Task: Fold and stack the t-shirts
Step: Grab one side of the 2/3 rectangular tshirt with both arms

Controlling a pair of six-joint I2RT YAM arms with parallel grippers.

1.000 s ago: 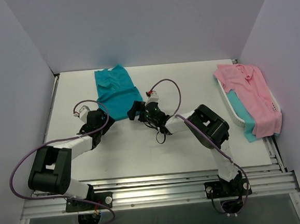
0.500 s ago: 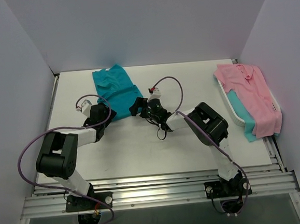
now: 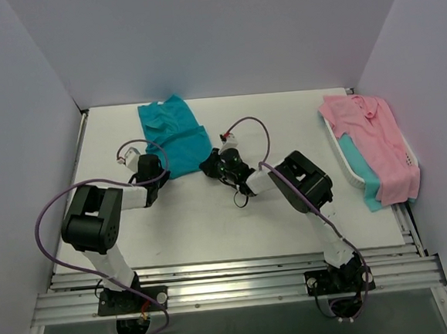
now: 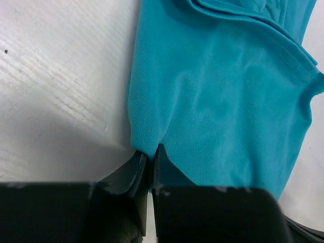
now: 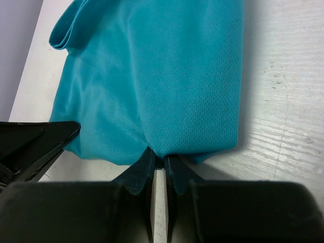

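A teal t-shirt (image 3: pixel 173 134) lies partly folded on the white table (image 3: pixel 212 214), towards the back left. My left gripper (image 3: pixel 160 174) is shut on the near left corner of this t-shirt (image 4: pixel 223 111), the hem pinched between its tips (image 4: pixel 151 154). At the near right corner my right gripper (image 3: pixel 208 165) is shut on the same teal t-shirt (image 5: pixel 162 71), cloth bunched at its tips (image 5: pixel 159 159). A pink collared t-shirt (image 3: pixel 376 143) lies over another teal t-shirt (image 3: pixel 360 164) at the right.
A white basket (image 3: pixel 340 152) at the right edge holds the pink and teal shirts. Grey walls (image 3: pixel 213 36) close in the table on three sides. A metal rail (image 3: pixel 232 278) runs along the near edge by the arm bases.
The left gripper moved forward and the right came down to the teal t-shirt's near hem, and both closed on it; a second ago both stood open, just short of the cloth.
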